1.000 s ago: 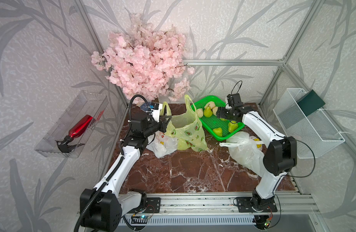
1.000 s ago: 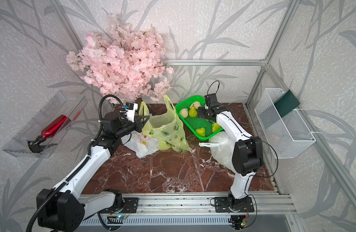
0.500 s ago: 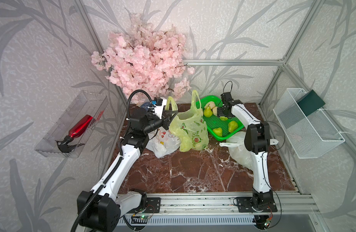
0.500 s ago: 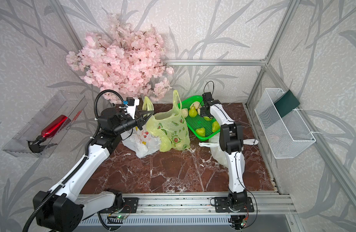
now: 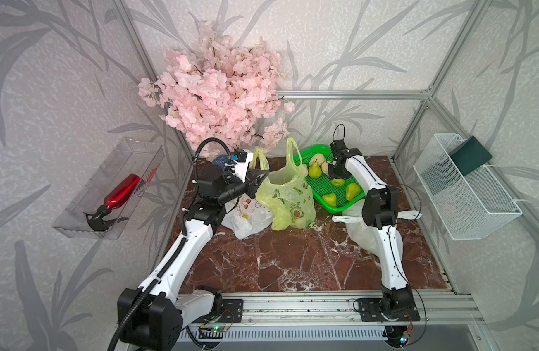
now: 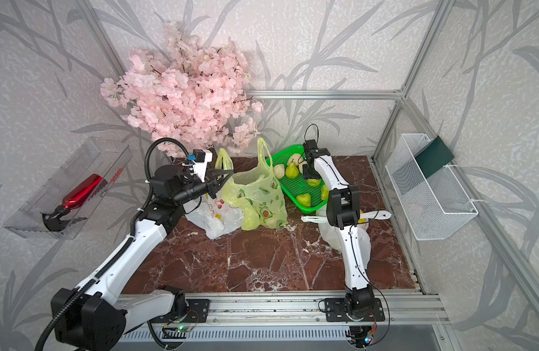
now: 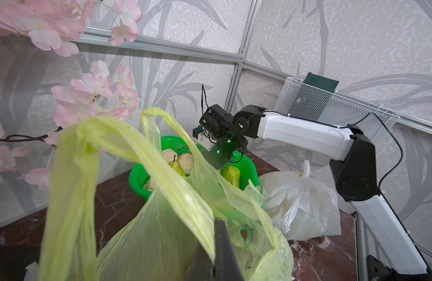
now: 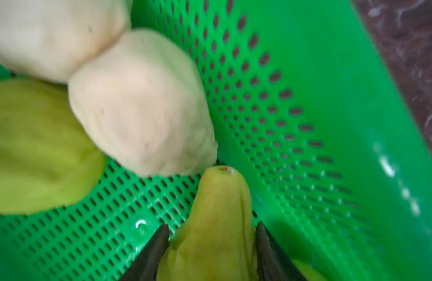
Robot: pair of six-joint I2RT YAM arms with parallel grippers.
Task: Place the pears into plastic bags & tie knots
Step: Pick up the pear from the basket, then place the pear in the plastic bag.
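My left gripper (image 7: 217,226) is clamped shut on the rim of the green bag (image 7: 146,231), holding its mouth up and open. Farther back, my right gripper (image 8: 211,226) pinches the flanks of a pear (image 8: 215,202) lying in the tray (image 8: 307,85). A white bag (image 5: 357,240) slumps nearest, a second white bag (image 5: 247,217) touches the green bag, and other pears (image 5: 352,190), green and pale, lie in the tray at the back.

both top views reach me bright, even and sharp, rails bowing near the edges. the blossoms (image 5: 213,91) cast a soft shadow on the back wall. my right wrist feed is smeared: pear (image 8: 217,214) and pale fruit (image 8: 137,104) blurred, white glare on the basket (image 8: 331,73). left wrist: the yellow-green bag (image 7: 141,231) is out of focus.
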